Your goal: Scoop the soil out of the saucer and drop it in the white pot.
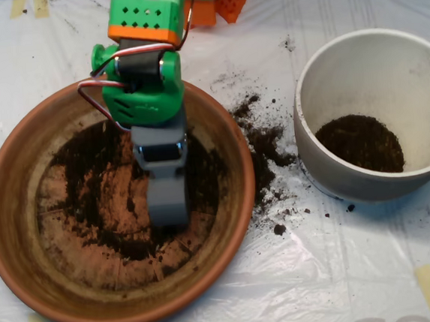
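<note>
The saucer [26, 245] sits at the left, a wide, shallow round of orange-brown clay with a thick raised rim; its floor is scuffed and streaked, bare terracotta showing through at about seven o'clock and in patches toward the middle; the soil [87, 161], dark and crumbly, lies as a thin, ragged layer across the upper and middle floor, thickest from ten to twelve o'clock and thinning toward five.

The arm [146, 61] reaches in from twelve o'clock, its shells of green and orange plastic, one pierced with small square holes, with red and white wires looping beside a black motor; below it hangs the scoop [166, 203], matte grey and blocky, narrowing to a rounded tip that sits down in the soil near the saucer's centre; seen from straight above, its two halves line up one behind the other, though they are wide apart, and what they hold, if anything, is hidden.

The pot [418, 75] stands at three o'clock from the saucer, well apart from it; deep, round, glossy white inside and grey on its outer wall, it holds a dark mound of soil on its floor.

Between the two, spilled crumbs [262, 138] and fine dust scatter over the sheet [300, 274], a wrinkled, translucent plastic taped down with yellowish strips.
</note>
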